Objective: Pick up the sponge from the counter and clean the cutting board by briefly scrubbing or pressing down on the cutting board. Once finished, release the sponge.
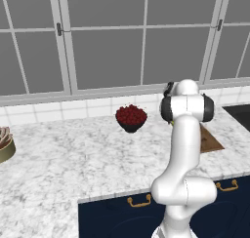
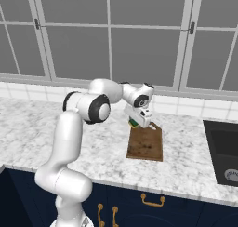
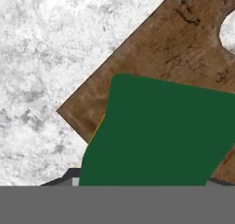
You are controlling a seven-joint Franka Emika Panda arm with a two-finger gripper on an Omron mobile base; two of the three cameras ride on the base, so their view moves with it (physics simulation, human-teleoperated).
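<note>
My gripper hangs over the far end of the brown wooden cutting board, shut on the sponge. In the hand view the sponge's dark green top shows large, with a thin yellow edge on its left, just above the cutting board near one corner and its small hole. Whether the sponge touches the wood I cannot tell. The cutting board lies on the white marble counter. In the left base view the arm hides most of the cutting board.
A dark bowl of red fruit stands at the back of the counter, left of the board. A tan container sits at the far left edge. A dark sink lies to the right. Navy drawers with brass handles run below.
</note>
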